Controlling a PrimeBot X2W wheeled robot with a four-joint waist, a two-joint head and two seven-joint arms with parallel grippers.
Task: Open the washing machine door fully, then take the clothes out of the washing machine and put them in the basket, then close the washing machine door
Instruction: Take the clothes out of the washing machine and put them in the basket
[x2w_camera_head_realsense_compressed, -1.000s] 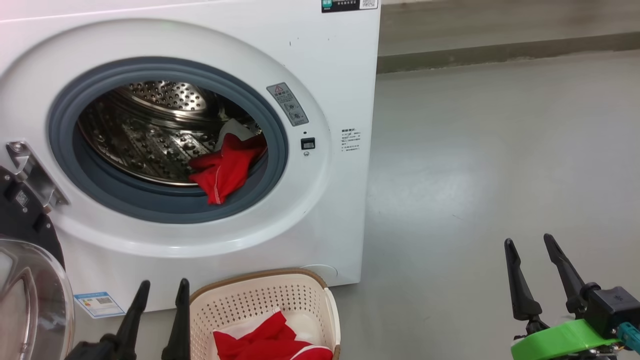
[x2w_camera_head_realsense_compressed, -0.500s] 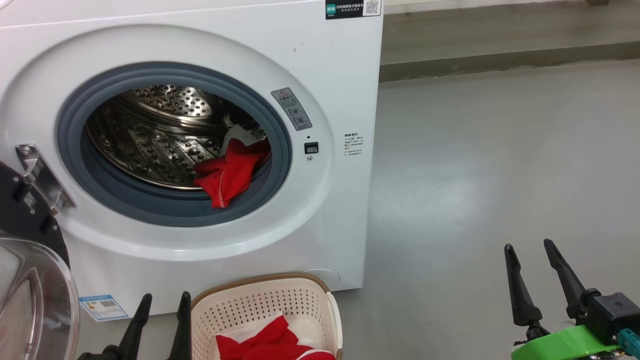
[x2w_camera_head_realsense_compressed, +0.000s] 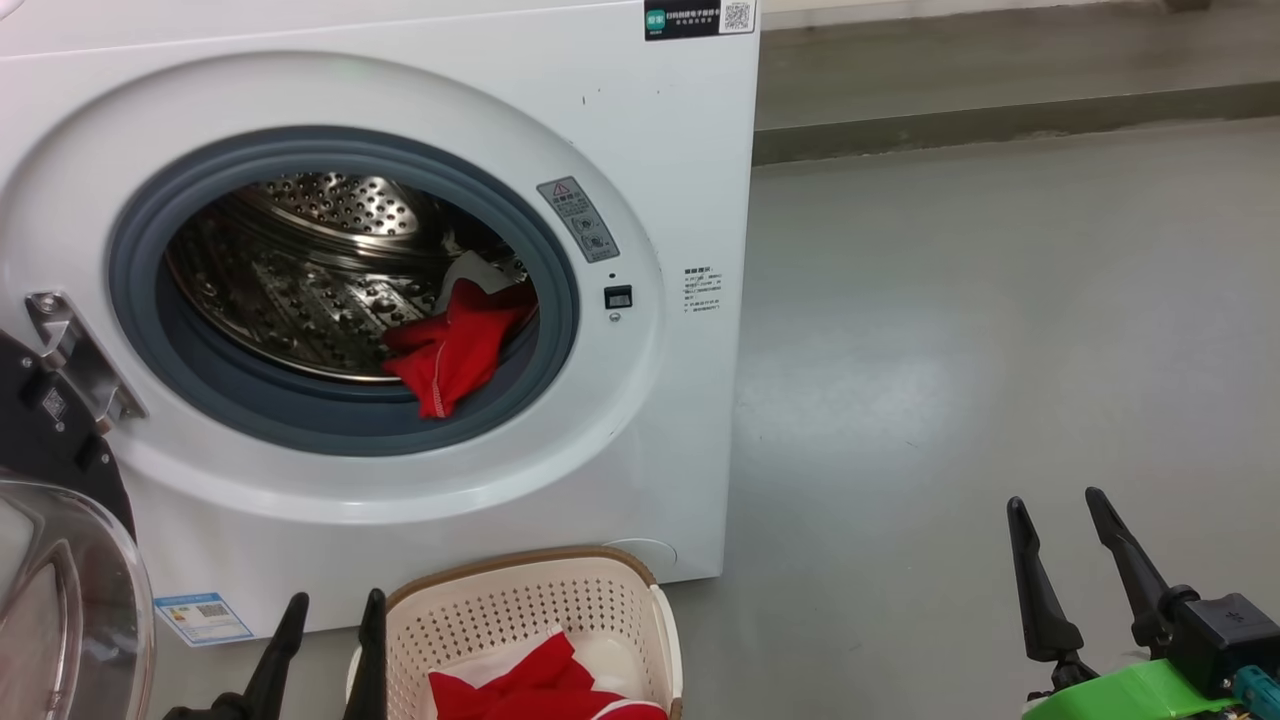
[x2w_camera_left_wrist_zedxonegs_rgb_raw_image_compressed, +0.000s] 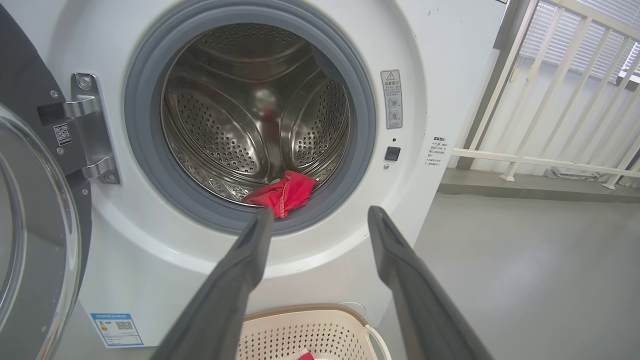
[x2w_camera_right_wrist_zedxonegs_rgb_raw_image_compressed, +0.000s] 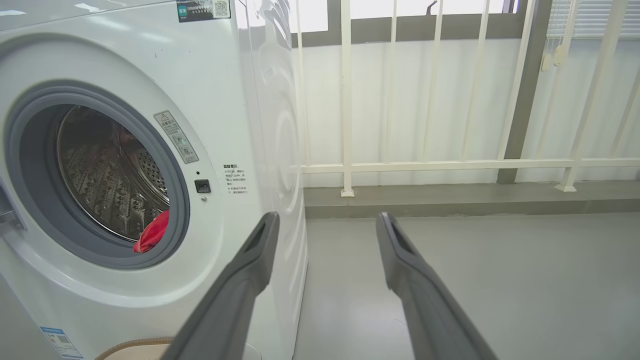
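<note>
Ahead of the head camera, a red garment (x2w_camera_head_realsense_compressed: 455, 345) lay at the lower right of the washing machine (x2w_camera_head_realsense_compressed: 660, 180) opening. Its length seemed to spill outward over the grey seal (x2w_camera_head_realsense_compressed: 330, 430), up and forward of the left fingers (x2w_camera_head_realsense_compressed: 285, 650), which were spread and empty beside the basket (x2w_camera_head_realsense_compressed: 520, 600) holding a second red garment (x2w_camera_head_realsense_compressed: 530, 680). The right fingers (x2w_camera_head_realsense_compressed: 1035, 590), also spread and empty, hung well apart over bare grey floor (x2w_camera_head_realsense_compressed: 1000, 300). Along the left wrist, the red garment (x2w_camera_left_wrist_zedxonegs_rgb_raw_image_compressed: 285, 192) sat almost straight ahead between the parted left fingers (x2w_camera_left_wrist_zedxonegs_rgb_raw_image_compressed: 250, 260), with the door (x2w_camera_left_wrist_zedxonegs_rgb_raw_image_compressed: 30, 225) wide open at the side. Along the right wrist, the red garment (x2w_camera_right_wrist_zedxonegs_rgb_raw_image_compressed: 155, 232) lay far off to one side of the right fingers (x2w_camera_right_wrist_zedxonegs_rgb_raw_image_compressed: 250, 275), with a white railing (x2w_camera_right_wrist_zedxonegs_rgb_raw_image_compressed: 425, 165) beyond, so the left arm looked nearer.
</note>
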